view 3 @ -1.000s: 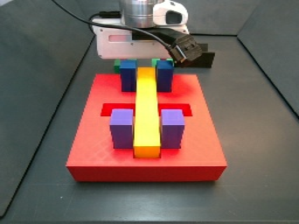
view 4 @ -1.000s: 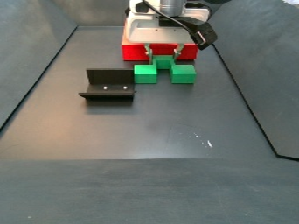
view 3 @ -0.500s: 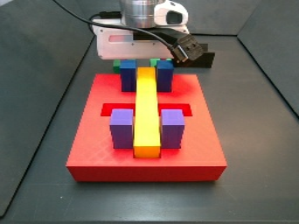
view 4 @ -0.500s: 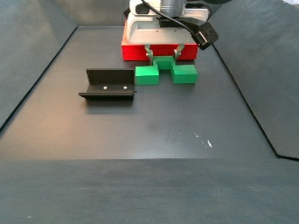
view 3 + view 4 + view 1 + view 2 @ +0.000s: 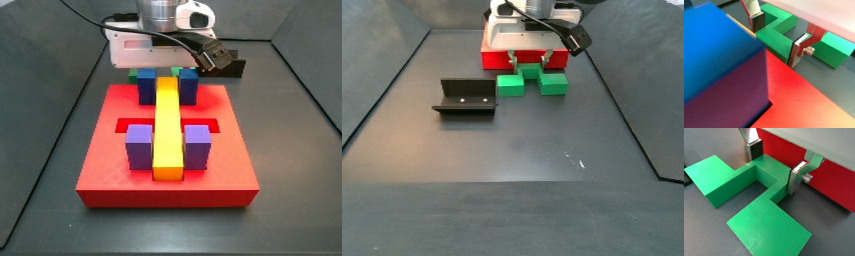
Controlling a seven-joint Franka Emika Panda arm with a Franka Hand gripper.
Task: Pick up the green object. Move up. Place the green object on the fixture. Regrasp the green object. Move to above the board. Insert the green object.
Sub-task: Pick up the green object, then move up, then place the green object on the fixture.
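Observation:
The green object (image 5: 747,190) lies flat on the dark floor right beside the red board (image 5: 821,158). It also shows in a side view (image 5: 529,83) and in a wrist view (image 5: 777,40). My gripper (image 5: 775,164) is lowered over its centre cube. One silver finger (image 5: 797,177) presses one side and the other finger presses the opposite side. The gripper shows in both side views (image 5: 529,66) at the board's far end. The fixture (image 5: 465,97) stands on the floor apart from the block.
The board (image 5: 107,170) bears a long yellow bar (image 5: 167,125), two blue blocks (image 5: 147,88) at the gripper's end and two purple blocks (image 5: 139,147) at the near end. A blue block (image 5: 717,50) fills much of a wrist view. Dark walls ring the floor.

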